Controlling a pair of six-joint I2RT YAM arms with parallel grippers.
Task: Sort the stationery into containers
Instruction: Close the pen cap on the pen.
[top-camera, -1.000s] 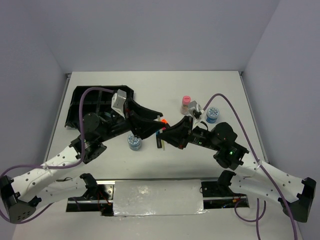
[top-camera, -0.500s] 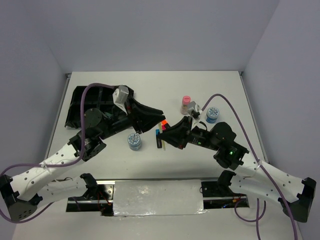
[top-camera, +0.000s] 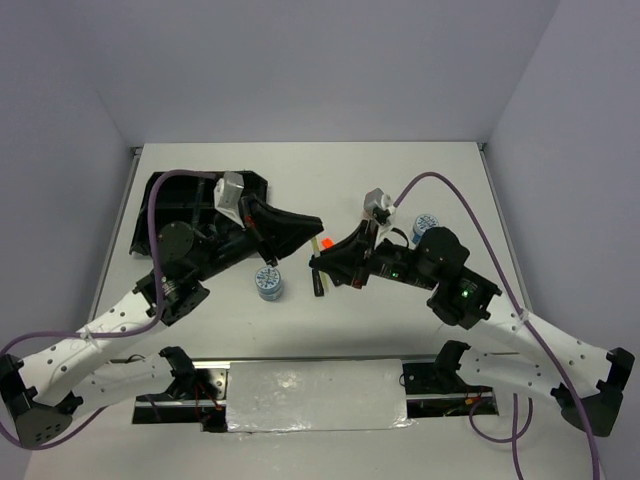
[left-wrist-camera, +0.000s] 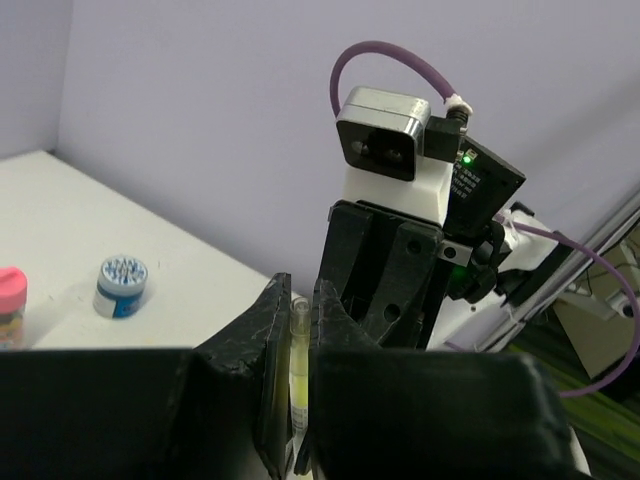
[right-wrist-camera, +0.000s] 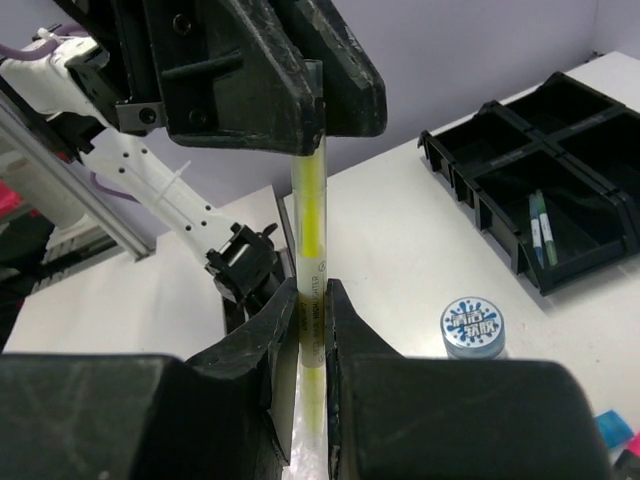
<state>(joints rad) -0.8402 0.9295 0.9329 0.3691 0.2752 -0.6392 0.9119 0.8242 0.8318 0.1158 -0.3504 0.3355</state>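
Note:
A thin yellow-green pen is held in the air between both grippers, over the middle of the table. My right gripper is shut on its lower part, and my left gripper is shut on its other end. In the top view the left gripper and right gripper meet tip to tip. The black tray lies at the far left. Its compartments hold two pens. An orange-capped marker lies under the grippers.
One blue-white tin stands just left of the grippers, another at the right behind the right arm. A pink-capped bottle stands near that tin. Both arms crowd the table's middle.
My left gripper has closed on the pen that the right gripper holds. The right wrist has shifted left and back, and now hides the pink-capped bottle from above.

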